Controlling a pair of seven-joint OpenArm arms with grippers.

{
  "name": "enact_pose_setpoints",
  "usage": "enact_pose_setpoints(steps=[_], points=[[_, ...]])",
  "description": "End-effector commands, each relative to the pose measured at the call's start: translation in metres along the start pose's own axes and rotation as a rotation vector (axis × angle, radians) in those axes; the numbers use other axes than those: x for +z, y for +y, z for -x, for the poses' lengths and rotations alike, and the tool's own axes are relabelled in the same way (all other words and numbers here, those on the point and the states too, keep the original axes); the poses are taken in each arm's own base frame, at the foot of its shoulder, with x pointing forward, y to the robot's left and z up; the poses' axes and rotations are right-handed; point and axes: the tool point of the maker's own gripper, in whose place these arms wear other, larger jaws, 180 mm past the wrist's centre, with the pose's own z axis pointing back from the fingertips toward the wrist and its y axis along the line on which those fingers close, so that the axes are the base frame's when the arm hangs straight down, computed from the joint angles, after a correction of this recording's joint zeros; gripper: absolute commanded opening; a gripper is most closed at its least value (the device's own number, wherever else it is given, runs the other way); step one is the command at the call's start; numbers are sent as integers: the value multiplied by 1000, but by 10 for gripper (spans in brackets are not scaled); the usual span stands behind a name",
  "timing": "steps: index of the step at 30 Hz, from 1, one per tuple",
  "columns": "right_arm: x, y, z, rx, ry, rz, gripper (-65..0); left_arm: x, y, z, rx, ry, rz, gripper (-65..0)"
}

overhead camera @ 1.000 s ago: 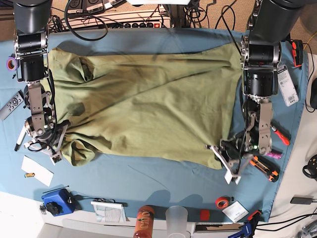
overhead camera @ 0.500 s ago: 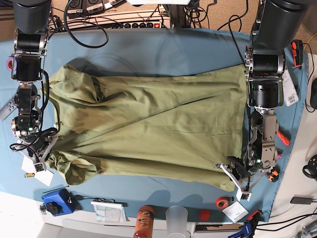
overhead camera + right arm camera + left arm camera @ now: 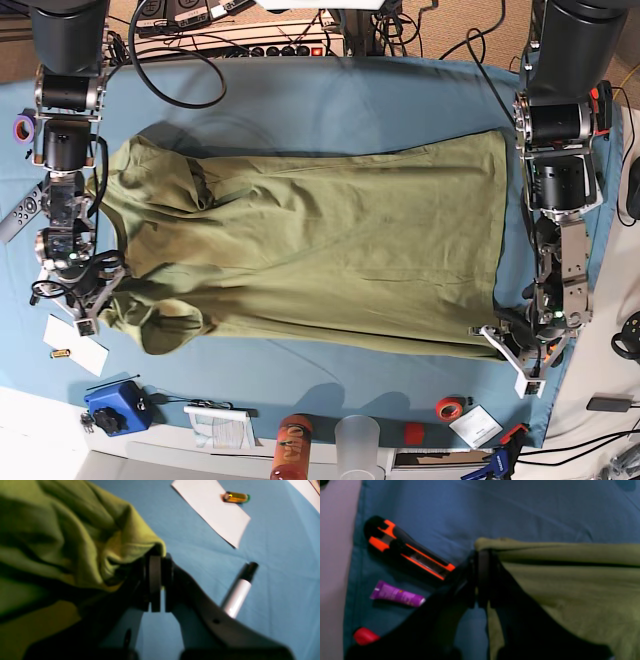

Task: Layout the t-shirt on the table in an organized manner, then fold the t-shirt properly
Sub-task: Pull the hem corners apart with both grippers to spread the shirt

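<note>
Shirt [image 3: 310, 245] lies spread on the tabletop [image 3: 330, 95], stretched between my two grips. Left fingers [image 3: 482, 562] pinch its hem corner; right fingers [image 3: 155, 580] pinch a bunched sleeve end. I hold opposite ends so the cloth pulls flat for laying out. Sleeve side looks rumpled beside the right fingers.

The base view is evenly and brightly lit from above, and sharp across the frame. The t-shirt [image 3: 310, 245] casts only a thin, soft shadow onto the table [image 3: 300, 100]. The left wrist view is dim and soft throughout; the utility knife [image 3: 407, 547] and purple tube [image 3: 396, 596] have smeared edges. The right wrist view is brighter, but its foreground is out of focus. The white paper [image 3: 212, 510] is near overexposure, and the marker [image 3: 237, 592] is blurred.
</note>
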Motion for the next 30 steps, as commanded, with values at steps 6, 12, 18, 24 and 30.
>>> enact_pose_setpoints(steps=[6, 12, 18, 24, 30], points=[[1, -2, -51, -6, -138, 28, -650, 7, 5, -38, 0, -114, -17, -650], [1, -5, -65, -13, -184, 68, -650, 8, 5, -47, -1, -156, -17, -650], [2, -6, -66, -9, -191, 72, -602, 8, -5, -49, -42, -171, 35, -399], [4, -14, -78, 2, -213, 97, -489, 9, 2, -52, -10, -162, -2, -328], [10, -30, -81, -16, -170, 165, -489, 9, -5, -37, 17, -58, 39, -339]])
